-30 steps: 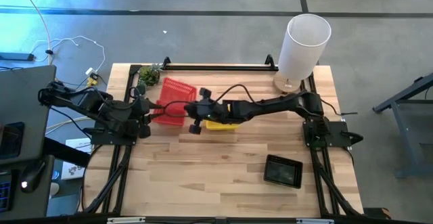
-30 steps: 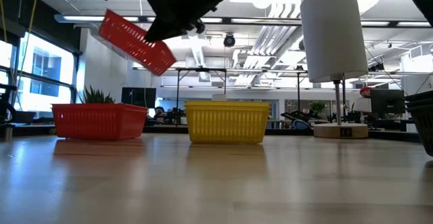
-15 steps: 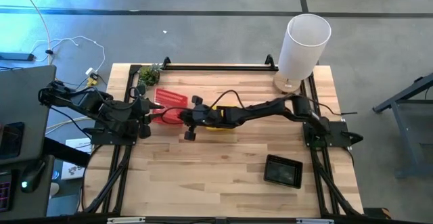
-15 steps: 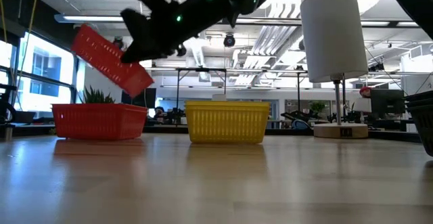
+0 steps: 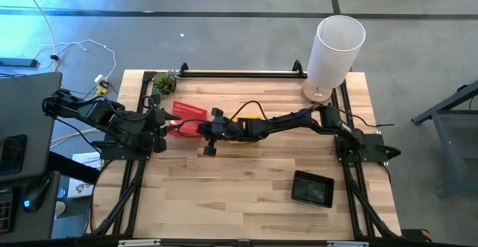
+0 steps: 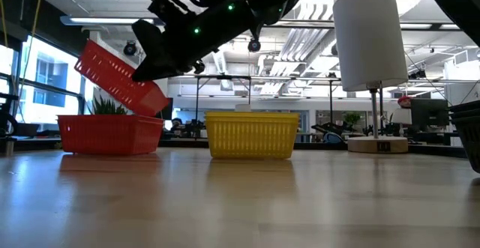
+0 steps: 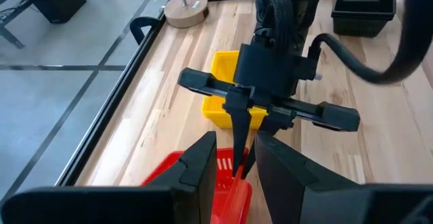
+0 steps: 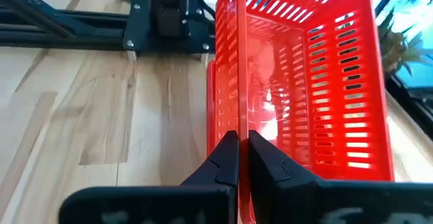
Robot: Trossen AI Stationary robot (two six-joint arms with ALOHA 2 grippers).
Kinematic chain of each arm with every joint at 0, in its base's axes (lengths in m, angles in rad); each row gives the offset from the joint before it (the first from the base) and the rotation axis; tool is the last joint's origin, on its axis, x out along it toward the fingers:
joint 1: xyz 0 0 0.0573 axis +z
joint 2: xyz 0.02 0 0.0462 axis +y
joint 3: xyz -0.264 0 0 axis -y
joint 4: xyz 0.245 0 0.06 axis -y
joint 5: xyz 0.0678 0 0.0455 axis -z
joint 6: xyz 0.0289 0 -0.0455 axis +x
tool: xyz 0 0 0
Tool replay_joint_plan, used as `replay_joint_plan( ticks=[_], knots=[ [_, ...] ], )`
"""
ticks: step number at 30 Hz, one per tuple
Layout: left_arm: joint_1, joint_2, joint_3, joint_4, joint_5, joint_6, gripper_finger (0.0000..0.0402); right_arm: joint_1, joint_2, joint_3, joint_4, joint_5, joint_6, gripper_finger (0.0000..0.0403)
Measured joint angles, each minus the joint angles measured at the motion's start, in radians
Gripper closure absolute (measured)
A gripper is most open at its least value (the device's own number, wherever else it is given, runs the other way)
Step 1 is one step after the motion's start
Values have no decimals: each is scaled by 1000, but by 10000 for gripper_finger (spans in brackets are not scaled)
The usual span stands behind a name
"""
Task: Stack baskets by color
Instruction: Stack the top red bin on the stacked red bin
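My right gripper (image 8: 238,149) is shut on a red basket (image 6: 112,76), which it holds tilted over a second red basket (image 6: 110,134) resting flat on the table at far left. The held basket's low corner (image 6: 155,107) is just above the lower one's rim. To the right of them a yellow basket (image 6: 251,134) stands on the table, partly under the right arm in the high view. A black basket (image 5: 312,189) sits near the right front. My left gripper (image 7: 237,173) is open, raised by the table's left edge and pointing at the red baskets. My right gripper pinches one side wall of the red basket at its rim (image 8: 230,105), one finger inside the basket and one outside. The fingers come from the table's right, slanting down. The basket is tilted, its far end high and the gripped end low, over the resting red basket.
A tall white cylinder (image 5: 337,49) stands at the far right corner, and a small green plant (image 5: 164,81) at the far left corner. A dark rail (image 5: 239,73) runs along the far edge. Bare wood (image 5: 224,195) fills the near half of the table.
My right gripper has gone down and toward the table's left edge with the red basket, still shut on it. The basket has stayed tilted and come from well above down to just over the resting red basket.
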Motion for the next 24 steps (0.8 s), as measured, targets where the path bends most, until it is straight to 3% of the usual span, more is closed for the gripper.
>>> replay_joint_plan(
  ticks=[13,24],
  knots=[
    [0,0,0,0,0,-1,312,0,0,0,-9,12,-5,403],
    [0,0,0,0,7,-9,312,-1,0,0,-119,50,2,403]
  ],
)
